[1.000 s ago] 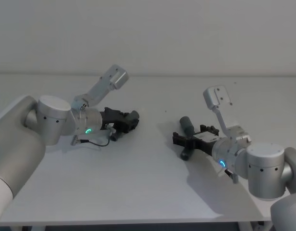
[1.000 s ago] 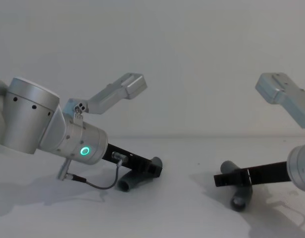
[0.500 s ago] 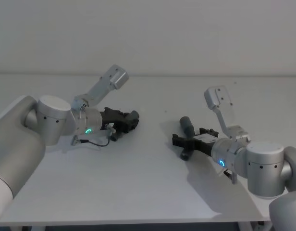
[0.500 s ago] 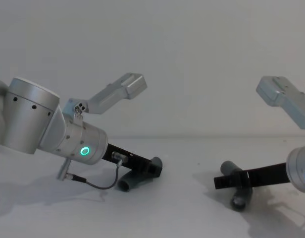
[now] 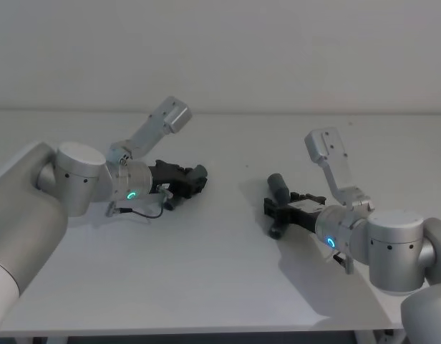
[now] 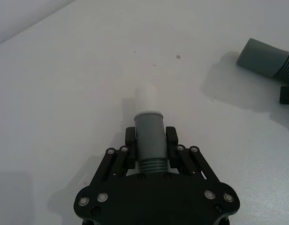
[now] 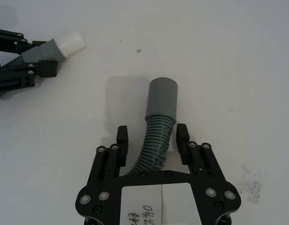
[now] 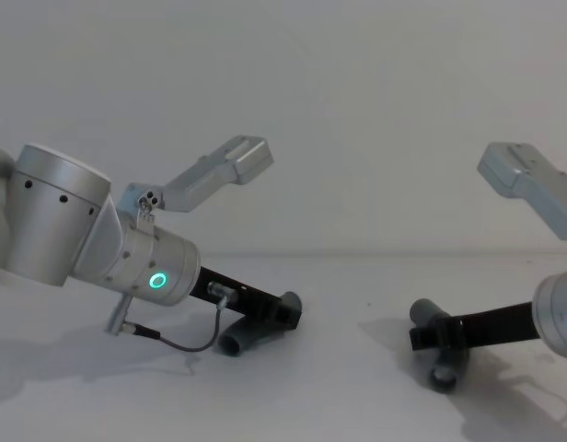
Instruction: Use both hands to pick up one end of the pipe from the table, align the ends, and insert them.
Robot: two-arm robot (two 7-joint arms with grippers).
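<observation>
Head view: on the white table (image 5: 220, 279), the left gripper (image 5: 194, 179) sits low at nine o'clock of the middle, clamped on the spigot piece (image 5: 200, 172). The right gripper (image 5: 276, 208), at three o'clock, straddles the collar piece (image 5: 278, 184), which lies on the surface with its collar toward twelve. Bare table separates the two pieces, and the front edge at six is well off. Left wrist view: the fingers (image 6: 171, 140) press both sides of the grey barrel, and the white spigot (image 6: 147, 97) projects beyond them. Right wrist view: the jaws stand moderately apart, with a gap each side of the ribbed hose (image 7: 156, 140), and the fingertips (image 7: 183, 133) stop short of the smooth collar (image 7: 162, 97). Chest view: both grippers slant down to the tabletop, well apart.
</observation>
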